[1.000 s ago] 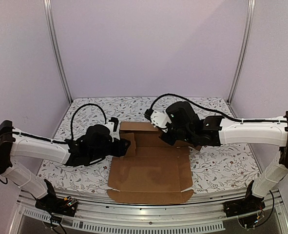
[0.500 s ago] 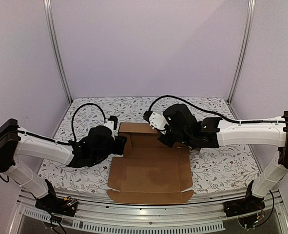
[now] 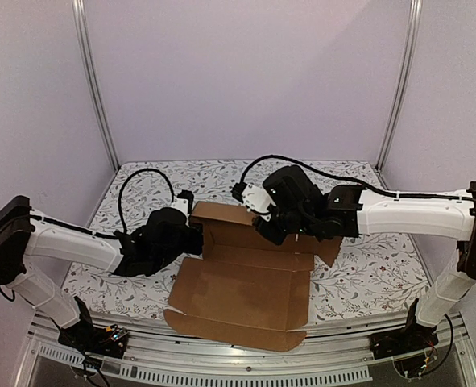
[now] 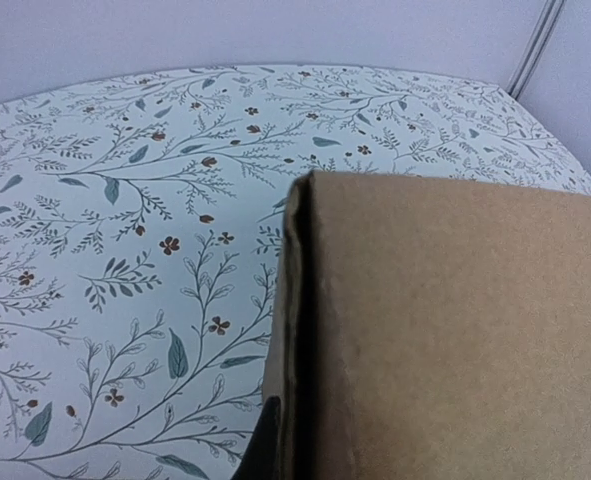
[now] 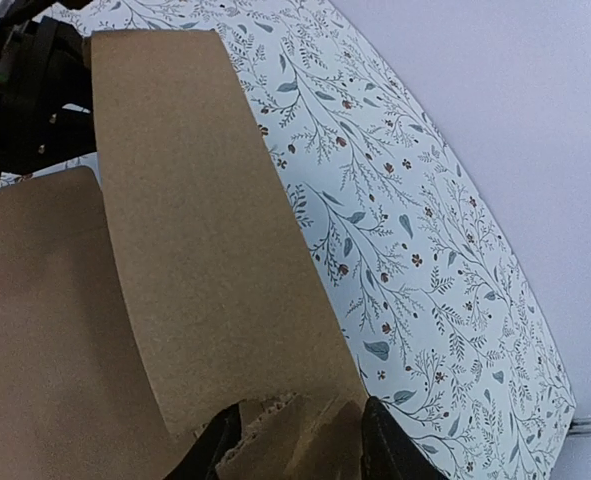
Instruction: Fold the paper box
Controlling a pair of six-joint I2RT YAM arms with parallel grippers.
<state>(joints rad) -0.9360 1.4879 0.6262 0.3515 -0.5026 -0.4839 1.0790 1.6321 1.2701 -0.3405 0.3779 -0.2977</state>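
The paper box (image 3: 246, 290) is a brown cardboard sheet, partly folded, lying skewed in mid table. Its large near flap reaches the table's front edge, and its back wall (image 3: 221, 214) stands raised. My left gripper (image 3: 196, 235) is at the box's left rear corner, shut on the upright cardboard edge (image 4: 300, 330); only one dark fingertip (image 4: 263, 445) shows beside it. My right gripper (image 3: 263, 226) sits at the back wall. In the right wrist view it (image 5: 295, 450) stands open, its fingers apart on either side of a ragged cardboard edge (image 5: 275, 415).
A floral cloth covers the table (image 3: 366, 274). Lilac walls and two metal posts (image 3: 93, 81) close in the back and sides. A metal rail (image 3: 246, 359) runs along the near edge. Black cables (image 3: 141, 181) loop over both arms.
The left gripper has closed on the box's left rear edge. The right gripper has opened. The box has turned, its near flap swinging left toward the front edge.
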